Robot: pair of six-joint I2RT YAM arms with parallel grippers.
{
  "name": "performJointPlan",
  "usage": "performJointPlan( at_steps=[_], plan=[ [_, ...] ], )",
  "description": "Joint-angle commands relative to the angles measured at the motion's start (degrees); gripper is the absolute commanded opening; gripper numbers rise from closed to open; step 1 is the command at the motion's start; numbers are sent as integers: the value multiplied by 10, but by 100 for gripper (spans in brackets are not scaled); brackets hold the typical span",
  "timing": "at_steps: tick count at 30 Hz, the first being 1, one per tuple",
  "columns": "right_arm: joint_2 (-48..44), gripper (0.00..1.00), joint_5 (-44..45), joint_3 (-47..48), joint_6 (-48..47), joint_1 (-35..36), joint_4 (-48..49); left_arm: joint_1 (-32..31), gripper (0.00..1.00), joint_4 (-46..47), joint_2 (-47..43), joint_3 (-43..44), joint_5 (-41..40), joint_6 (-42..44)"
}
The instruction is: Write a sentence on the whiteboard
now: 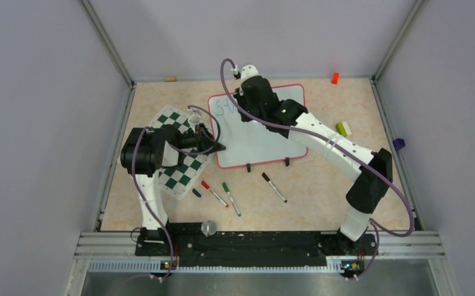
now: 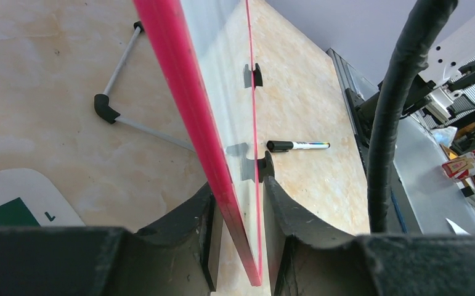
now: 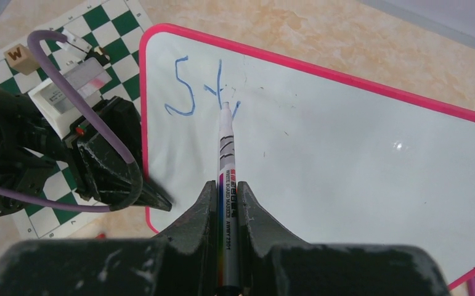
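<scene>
The whiteboard (image 1: 265,132) (image 3: 345,154) stands tilted on the table, white with a red-pink frame. The sentence (image 3: 188,86) (image 1: 227,108) is a few blue strokes near the board's top left corner, reading roughly "St". My right gripper (image 3: 225,184) (image 1: 247,98) is shut on a whiteboard marker (image 3: 225,142), whose tip is above the board near the last stroke. My left gripper (image 2: 238,185) (image 1: 217,147) straddles the board's left red edge (image 2: 185,92). Its jaws stand slightly apart from the edge on both sides, so it is open.
A green-and-white chessboard mat (image 1: 176,157) (image 3: 117,24) lies left of the board with a wooden letter block (image 3: 20,55) on it. Red (image 1: 213,192), green (image 1: 231,197) and black (image 1: 273,187) markers lie in front of the board. Small coloured blocks (image 1: 343,128) sit to the right.
</scene>
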Motion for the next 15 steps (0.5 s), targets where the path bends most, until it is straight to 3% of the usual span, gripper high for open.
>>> performJointPlan(
  at_steps=[1, 9, 12, 15],
  plan=[
    [3, 0, -1, 54, 19, -2, 0, -1, 33, 61, -32, -1, 6, 18],
    [-5, 0, 18, 53, 43, 3, -24, -19, 26, 61, -32, 3, -8, 27],
    [-11, 0, 24, 45, 44, 3, -24, -19, 6, 61, -40, -13, -26, 49],
    [-15, 0, 27, 38, 49, 4, -24, -19, 4, 61, -41, -13, -23, 51]
  ],
)
